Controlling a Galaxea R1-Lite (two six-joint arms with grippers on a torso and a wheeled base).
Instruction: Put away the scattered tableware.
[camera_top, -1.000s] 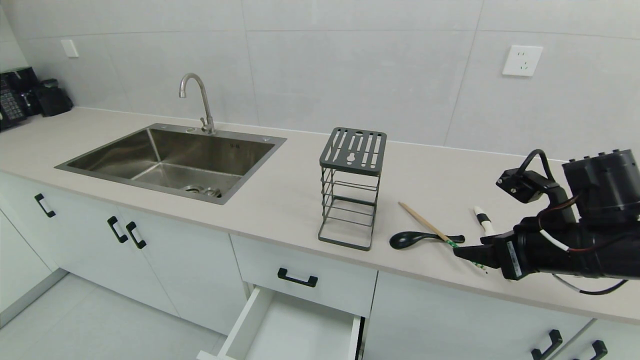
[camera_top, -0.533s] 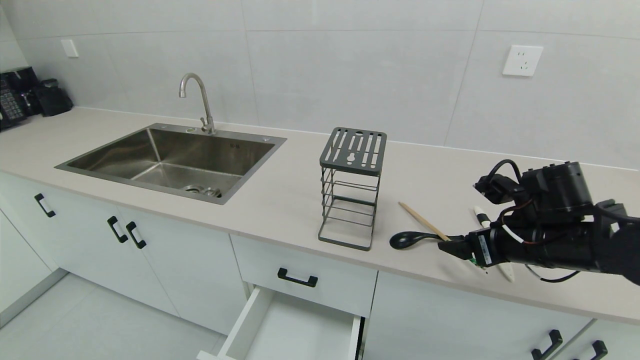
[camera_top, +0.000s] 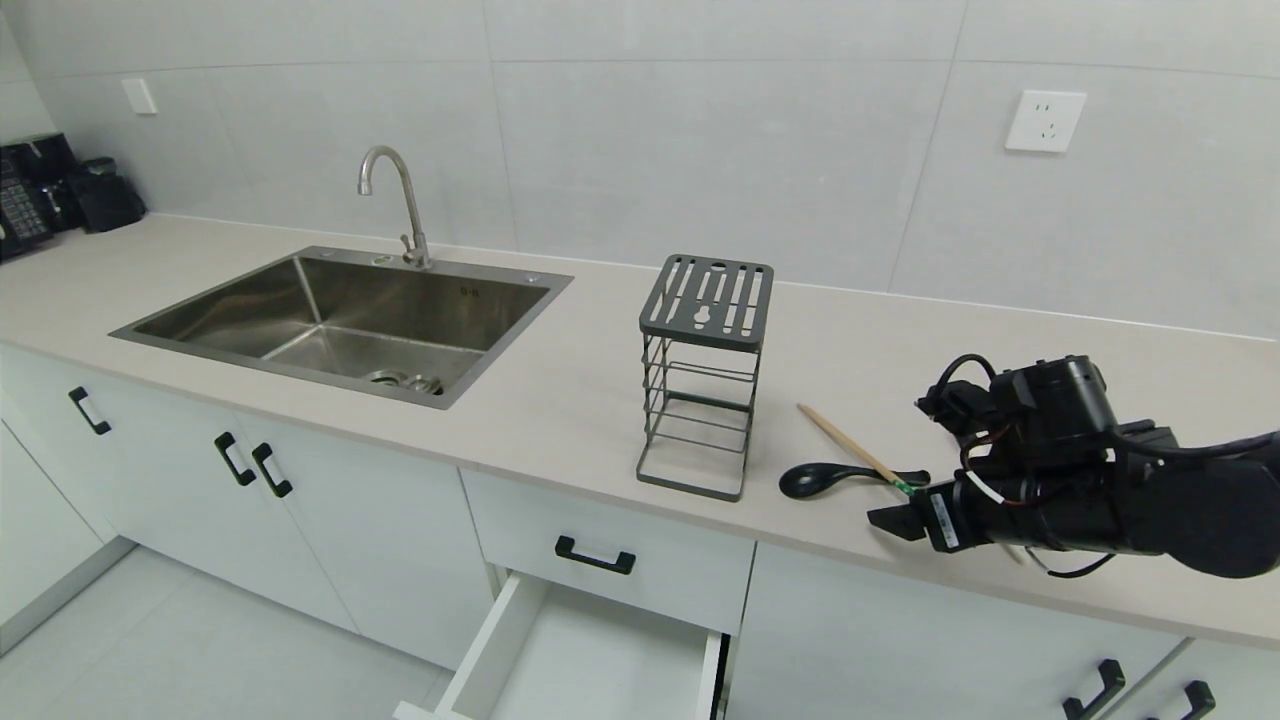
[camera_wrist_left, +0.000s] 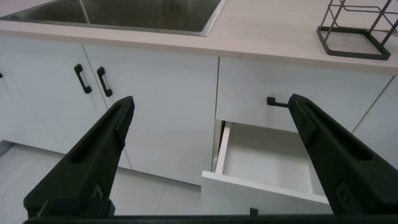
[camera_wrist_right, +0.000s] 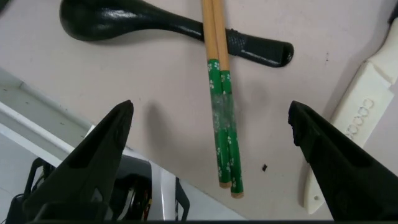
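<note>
Right of the rack (camera_top: 705, 380), the chopsticks (camera_wrist_right: 219, 106) lie on the bench (camera_top: 560, 400) across the spoon (camera_top: 840, 478), slanting away from the rack. Your right claw (camera_wrist_right: 210, 118) is wide open, empty, a finger each side of their green ends.

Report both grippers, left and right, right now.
Left gripper: open, holding nothing, in front of the open drawer.
Right gripper: open, holding nothing, above the chopsticks on the counter.

Wire rack (camera_top: 705, 380) upright on surface (camera_top: 560, 400), wide room between it and sink (camera_top: 330, 300), spoon (camera_top: 815, 480) and chopsticks (camera_top: 845, 445) crossed close right of it
</note>
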